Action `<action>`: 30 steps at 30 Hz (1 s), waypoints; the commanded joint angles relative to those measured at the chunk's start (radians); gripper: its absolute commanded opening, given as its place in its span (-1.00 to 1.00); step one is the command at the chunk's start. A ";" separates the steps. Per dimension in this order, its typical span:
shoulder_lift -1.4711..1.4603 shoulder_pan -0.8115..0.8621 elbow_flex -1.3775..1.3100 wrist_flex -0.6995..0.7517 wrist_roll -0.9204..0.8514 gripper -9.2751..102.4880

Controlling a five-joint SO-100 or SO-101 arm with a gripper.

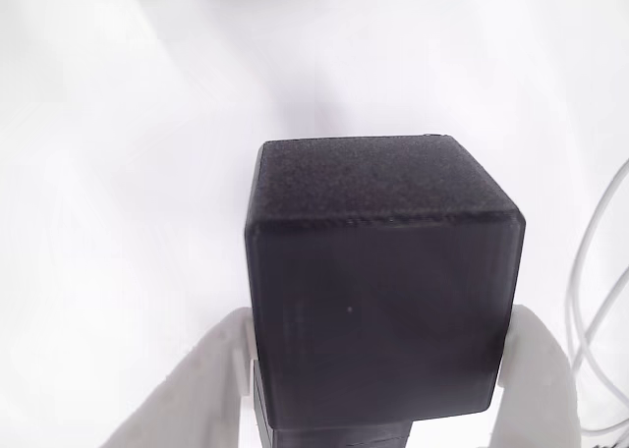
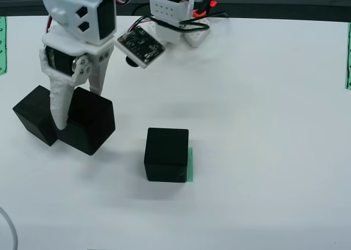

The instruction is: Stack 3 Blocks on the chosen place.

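- The white two-finger gripper [image 2: 74, 110] is pinching a matte black cube [image 2: 86, 120] on the white table [image 2: 263, 124], beside another black cube [image 2: 34, 121].
- Next, I'd judge: lifting it onto the cube [image 2: 166, 154] covering the green striped patch [image 2: 190, 165].

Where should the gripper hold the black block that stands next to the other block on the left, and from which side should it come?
Come from above and grip two opposite flat side faces of the block. One finger of the gripper goes on one free side, the other on the free side opposite, neither in the gap beside the neighbouring block. In the close view the white fingers already flank it.
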 commanded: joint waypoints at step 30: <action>0.133 -0.356 0.078 0.015 -0.020 -0.53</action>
